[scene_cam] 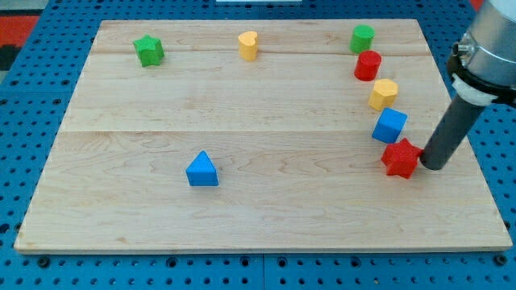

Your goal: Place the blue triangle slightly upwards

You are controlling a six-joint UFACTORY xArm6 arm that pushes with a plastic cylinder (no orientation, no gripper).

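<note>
The blue triangle (201, 170) lies on the wooden board (266, 217), left of centre and toward the view's bottom, with nothing touching it. My tip (431, 166) is far to its right, at the board's right side, right next to the red star (401, 158). The dark rod rises from there to the view's top right.
A curved row of blocks runs down the right side: green cylinder (362, 38), red cylinder (368, 65), yellow hexagon (384, 93), blue cube (389, 126), then the red star. A green star (148, 50) and a yellow heart (248, 44) sit near the top edge.
</note>
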